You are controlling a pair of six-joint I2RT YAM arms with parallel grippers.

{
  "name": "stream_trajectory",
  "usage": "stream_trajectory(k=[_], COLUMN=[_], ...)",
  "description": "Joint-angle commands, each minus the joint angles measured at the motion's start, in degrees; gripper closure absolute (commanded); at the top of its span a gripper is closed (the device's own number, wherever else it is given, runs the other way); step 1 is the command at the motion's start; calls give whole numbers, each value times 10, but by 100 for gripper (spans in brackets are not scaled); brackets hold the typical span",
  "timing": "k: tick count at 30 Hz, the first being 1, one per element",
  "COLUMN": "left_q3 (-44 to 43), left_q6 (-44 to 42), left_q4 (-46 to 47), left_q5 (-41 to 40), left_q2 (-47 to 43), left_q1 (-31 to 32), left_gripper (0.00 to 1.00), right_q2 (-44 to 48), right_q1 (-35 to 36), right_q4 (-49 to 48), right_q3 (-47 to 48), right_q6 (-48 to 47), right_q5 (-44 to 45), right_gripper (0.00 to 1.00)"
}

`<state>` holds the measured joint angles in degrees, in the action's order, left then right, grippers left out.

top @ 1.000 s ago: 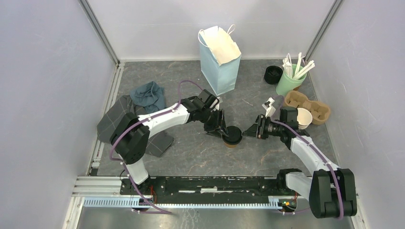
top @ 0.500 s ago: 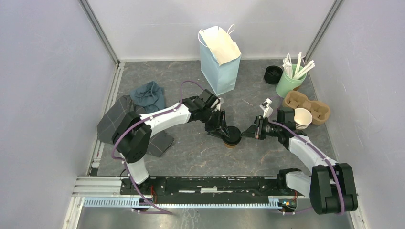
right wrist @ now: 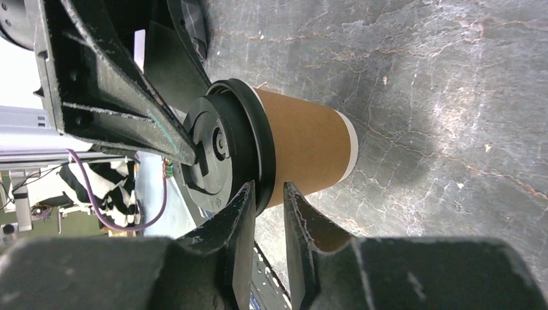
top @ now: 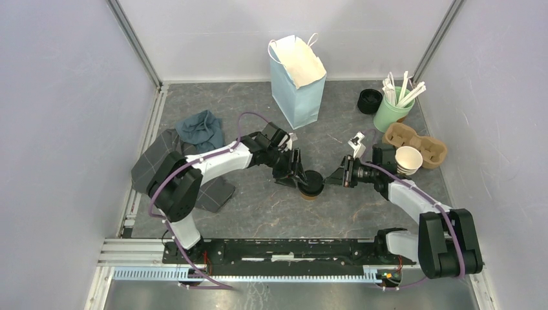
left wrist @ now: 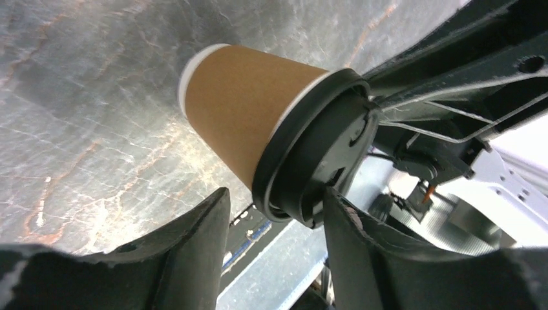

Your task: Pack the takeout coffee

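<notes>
Over grey marbled tabletop, bracketing from both sides the takeout coffee standing upright in front of the pale blue paper bag, straddling its black lid loosely with the left claw spread wide and pinching the lid's rim in the narrowly set right claw.

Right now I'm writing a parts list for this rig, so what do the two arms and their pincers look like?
The left arm and right arm share one build: smooth white shell links between bulky black joints, with a purple cable running along each. The left pincer and right pincer each have two black tapered fingers with rough, scuffed edges.
</notes>
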<state>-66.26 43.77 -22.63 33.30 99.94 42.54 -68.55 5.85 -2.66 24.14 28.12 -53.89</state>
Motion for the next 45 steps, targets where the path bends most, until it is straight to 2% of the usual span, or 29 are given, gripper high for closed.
stream_trajectory(k=[1,5,10,11,16,22,41,45], left_q3=[-14,-9,46,54,67,57,62,58], left_q6=[-33,-22,14,19,23,21,9,1], left_q4=[-27,-19,22,26,23,36,43,27], left_q5=[-28,-18,-21,-25,-14,4,6,-7], left_q2=[-32,-73,-134,-139,-110,-76,-41,-30], left_q1=[-4,-23,-61,-65,-64,-62,-34,-31], left_gripper=[33,14,9,10,33,42,42,45], right_q2=[-12,-22,-20,-19,-16,-19,-31,-35], right_q1=[1,1,4,5,6,7,16,19], right_q4=[78,110,108,108,107,99,63,56], right_q3=[51,85,90,90,83,73,46,41], right_q6=[-46,-75,-73,-73,-72,-67,-51,-46], right_q5=[25,17,10,9,10,8,8,13], right_gripper=[71,65,64,64,63,63,64,64])
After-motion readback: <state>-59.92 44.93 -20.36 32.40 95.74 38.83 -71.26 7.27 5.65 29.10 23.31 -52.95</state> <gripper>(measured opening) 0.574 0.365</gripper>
